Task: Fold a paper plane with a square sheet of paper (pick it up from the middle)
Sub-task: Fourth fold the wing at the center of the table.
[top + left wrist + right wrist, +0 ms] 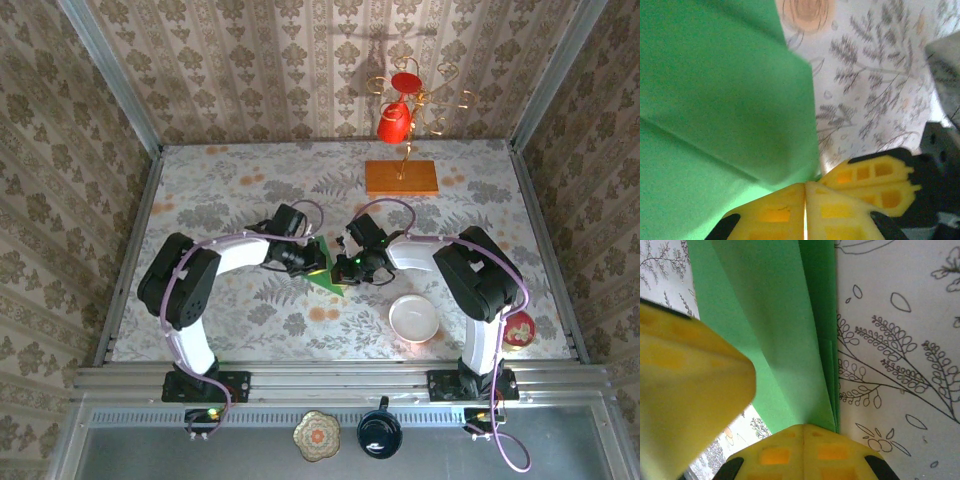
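Paper plane (715, 100) pinched by left hand (805, 192) and right hand (804, 435), white bowl (414, 320) near the right.

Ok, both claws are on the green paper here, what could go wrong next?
1. The left claw and right claw both pinch the folded green paper at nearby spots; pulling apart might tear it.
2. The claws sit almost touching, so they could bump on any move.
3. The stacked layers at the right claw look slightly fanned, so the crease may slip out of line.
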You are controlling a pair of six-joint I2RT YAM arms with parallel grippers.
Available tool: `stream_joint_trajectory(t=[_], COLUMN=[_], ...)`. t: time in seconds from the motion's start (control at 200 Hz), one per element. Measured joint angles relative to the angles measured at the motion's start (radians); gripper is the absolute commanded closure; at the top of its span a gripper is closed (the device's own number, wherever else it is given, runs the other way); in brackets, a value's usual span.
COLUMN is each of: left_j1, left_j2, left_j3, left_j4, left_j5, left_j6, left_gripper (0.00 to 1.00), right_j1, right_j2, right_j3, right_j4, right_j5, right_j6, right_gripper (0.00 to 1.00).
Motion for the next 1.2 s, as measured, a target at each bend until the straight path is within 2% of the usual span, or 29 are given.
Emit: stream_joint_trajectory(t=[0.3, 0.7, 0.97, 1.195], left_j1=[-0.002, 0.005, 0.073, 0.189], left_j2=[0.035, 0.069, 0.107, 0.15], left_j3=[0.0, 0.014, 0.063, 0.104], left_j4=[0.064, 0.042, 0.013, 0.004], left_j5=[0.021, -0.011, 0.01, 0.067], left_j6=[0.005, 0.031, 0.068, 0.119], left_gripper=[0.89, 0.9, 0.9, 0.89], right_j1=[0.0, -0.001, -0.002, -0.002], right_j2=[0.002, 0.003, 0.003, 0.0], right_j3=[0.0, -0.001, -0.01, -0.019], right_j4=[0.0, -0.008, -0.003, 0.007], right_j5=[-0.004, -0.003, 0.0, 0.0], right_j6=[0.0, -0.001, -0.005, -0.004], right_gripper=[1.0, 1.0, 1.0, 1.0])
